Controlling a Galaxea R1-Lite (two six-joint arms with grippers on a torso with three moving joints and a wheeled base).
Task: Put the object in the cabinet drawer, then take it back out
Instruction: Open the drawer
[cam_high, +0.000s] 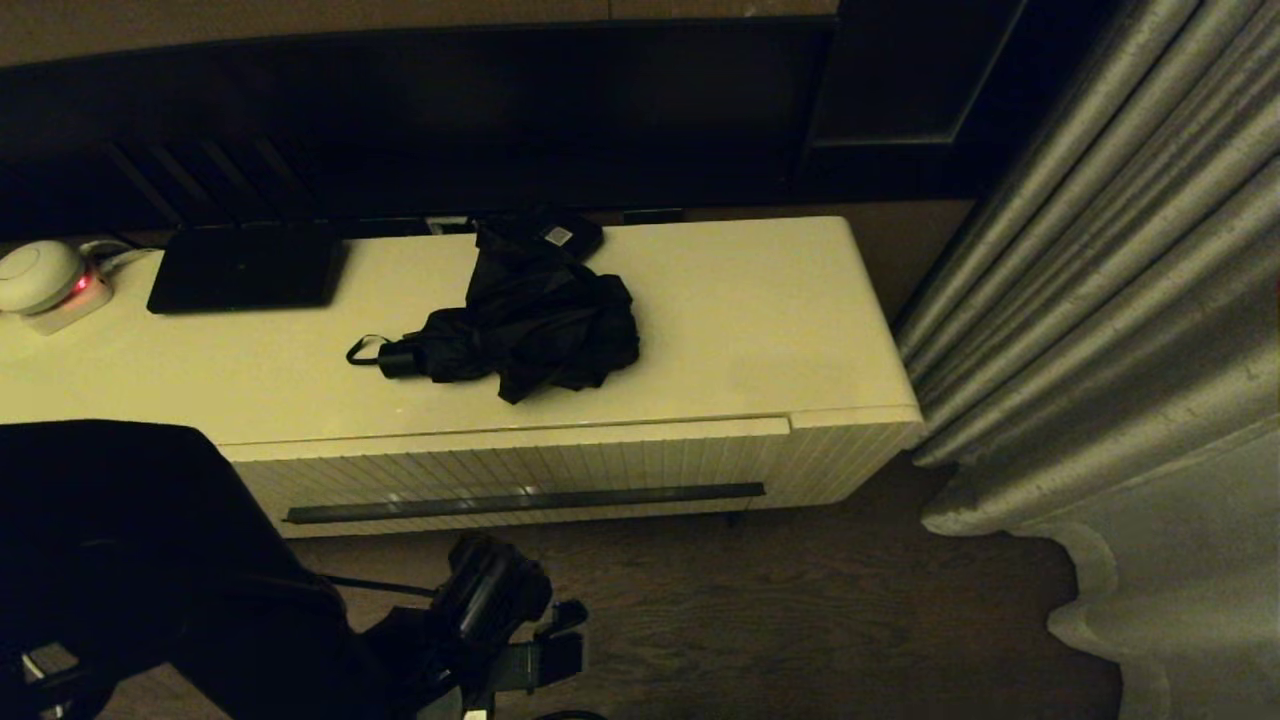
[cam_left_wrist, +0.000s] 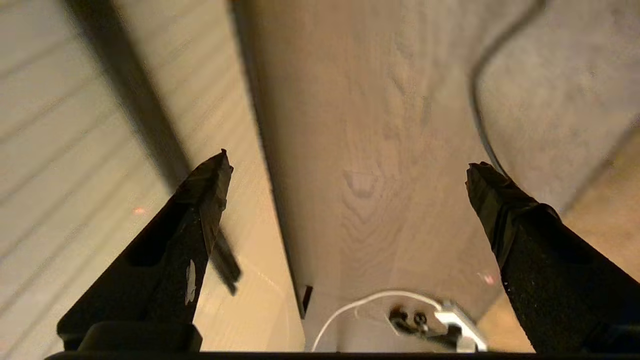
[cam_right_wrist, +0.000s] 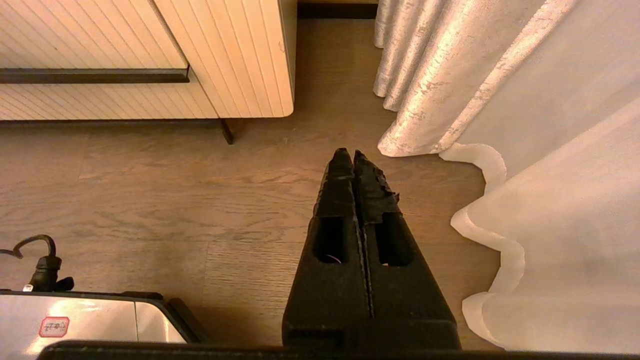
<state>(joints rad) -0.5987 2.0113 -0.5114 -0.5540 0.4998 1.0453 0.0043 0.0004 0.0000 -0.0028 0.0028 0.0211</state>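
Observation:
The black folding umbrella (cam_high: 530, 330) lies bunched on the cabinet top (cam_high: 760, 310), its short handle (cam_high: 400, 358) and wrist loop pointing left. Below it the ribbed cream drawer (cam_high: 520, 470) is pushed in, with its long dark bar handle (cam_high: 525, 502) across the front. My left gripper (cam_high: 565, 635) hangs low in front of the drawer, above the floor. In the left wrist view the left gripper (cam_left_wrist: 347, 162) is open and empty, with the ribbed drawer front (cam_left_wrist: 60, 150) beside one finger. My right gripper (cam_right_wrist: 350, 155) is shut and empty over the floor, away from the drawer front (cam_right_wrist: 90, 30).
A small black box with a white sticker (cam_high: 560, 237) touches the umbrella's far end. A flat black device (cam_high: 245, 268) and a white round unit with a red light (cam_high: 40, 275) sit at the back left. A grey curtain (cam_high: 1120, 300) hangs right of the cabinet.

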